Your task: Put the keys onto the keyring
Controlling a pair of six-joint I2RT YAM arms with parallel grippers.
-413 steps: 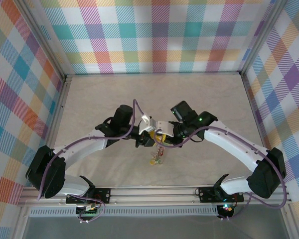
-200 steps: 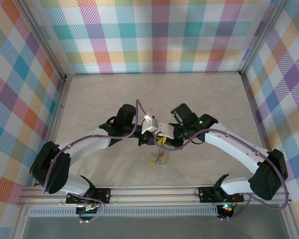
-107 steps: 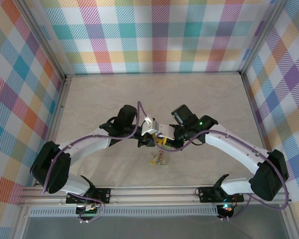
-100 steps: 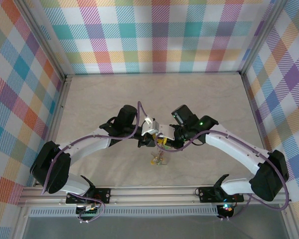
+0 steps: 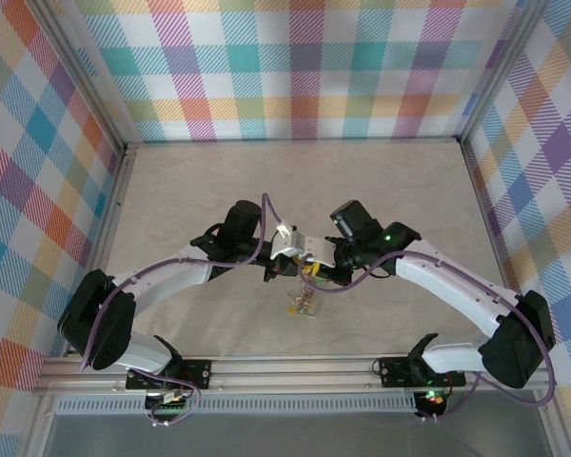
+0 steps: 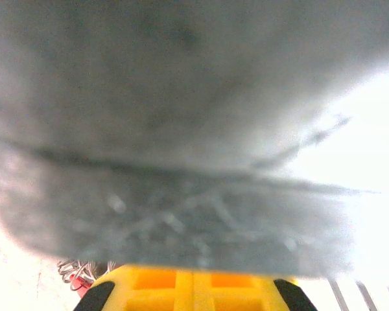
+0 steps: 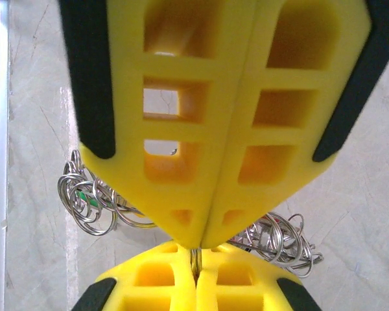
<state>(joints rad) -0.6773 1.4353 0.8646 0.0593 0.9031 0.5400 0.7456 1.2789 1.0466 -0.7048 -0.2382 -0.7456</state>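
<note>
Two closed yellow lattice claws: left claw (image 7: 196, 275) and right claw (image 7: 198, 241) pinch the thin wire keyring (image 7: 195, 258) tip-to-tip.

Both arms bow outward at the elbows and reach in toward the middle, left end effector (image 5: 295, 269) and right end effector (image 5: 316, 273) meeting tip to tip, with the yellow fingers (image 7: 279, 136) of each pressed fully together.
</note>
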